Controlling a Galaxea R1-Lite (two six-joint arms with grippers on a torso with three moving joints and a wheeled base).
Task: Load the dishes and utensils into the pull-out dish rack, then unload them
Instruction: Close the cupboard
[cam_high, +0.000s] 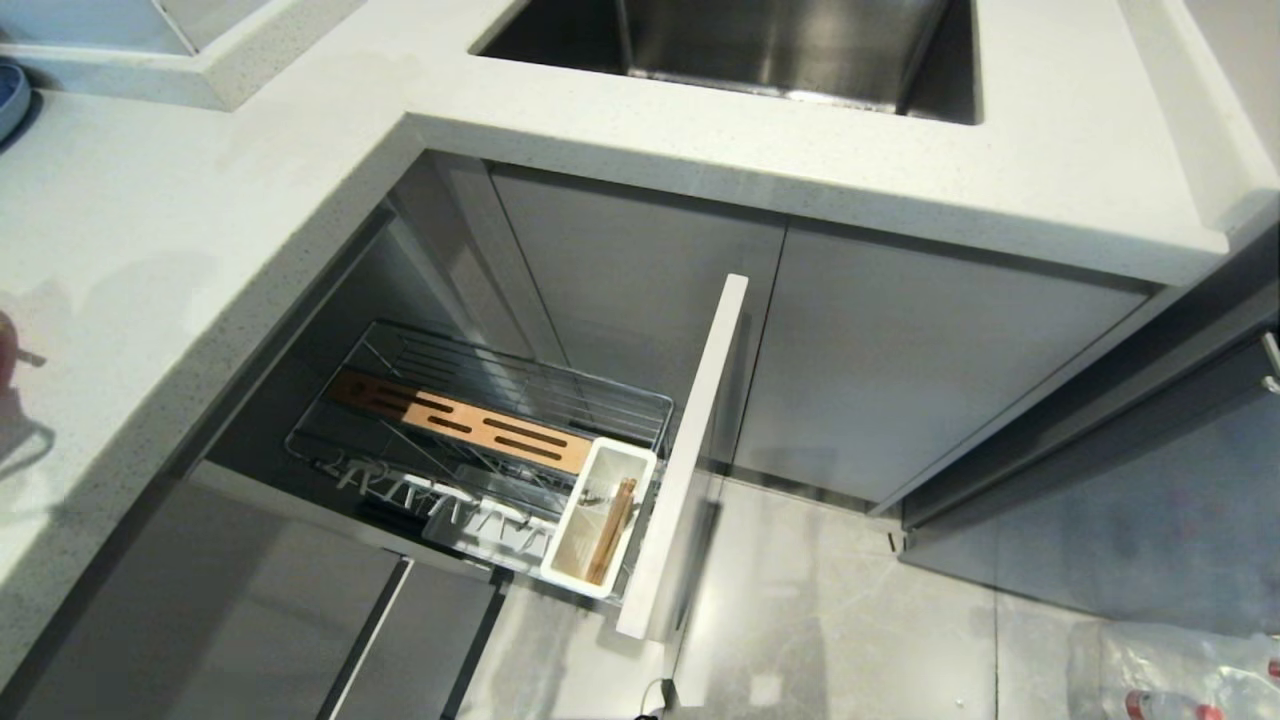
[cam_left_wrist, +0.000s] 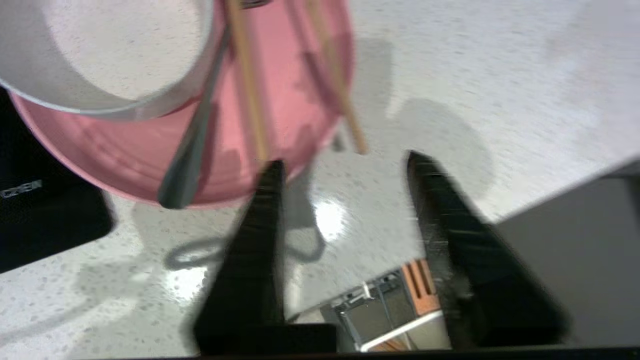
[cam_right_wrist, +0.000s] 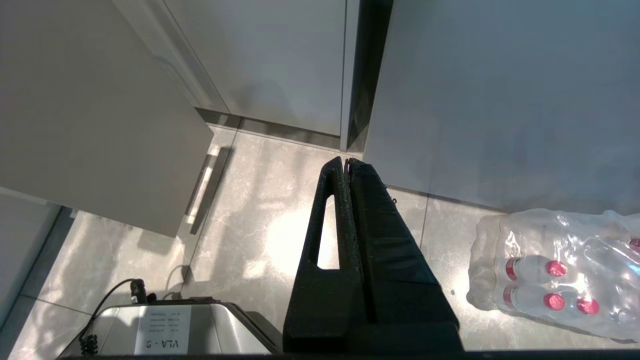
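Speckled pale stone makes up the L-shaped table (cam_high: 170, 250), the largest thing in the head view, with a steel sink (cam_high: 760, 45) sunk into its far stretch. Grey cabinet doors (cam_high: 900, 370) run below it, and grey floor tiles (cam_high: 830, 610) lie beneath. From the corner cabinet the rack (cam_high: 480, 440) stands pulled out: a chrome wire basket behind a tall pale front panel (cam_high: 690, 450), which stands between the basket and the floor to the right. A brown slotted wooden insert (cam_high: 470, 425) lies across the basket. A white caddy (cam_high: 600, 520) sits just inside the panel with wooden sticks (cam_high: 612, 530) leaning in it.

On the table, the left wrist view shows a pink plate (cam_left_wrist: 280, 85), blurred. A white bowl (cam_left_wrist: 115, 55) rests on it, and a grey spoon (cam_left_wrist: 192, 150) and two chopsticks (cam_left_wrist: 250, 90) lie across it. One chopstick tip reaches past the plate's rim. The left hand (cam_left_wrist: 345, 165) hovers over the table at the plate's edge, fingers spread, gripping nothing; one finger overlaps the rim. A black appliance (cam_left_wrist: 45, 220) beside the plate bears pale lettering too blurred to read.

The right hand (cam_right_wrist: 347, 162) hangs over the floor, fingers pressed together. Near it lies a plastic-wrapped pack of red-capped bottles (cam_right_wrist: 555, 270). A silver box (cam_right_wrist: 165, 330) below carries a label reading "VLA - 5".
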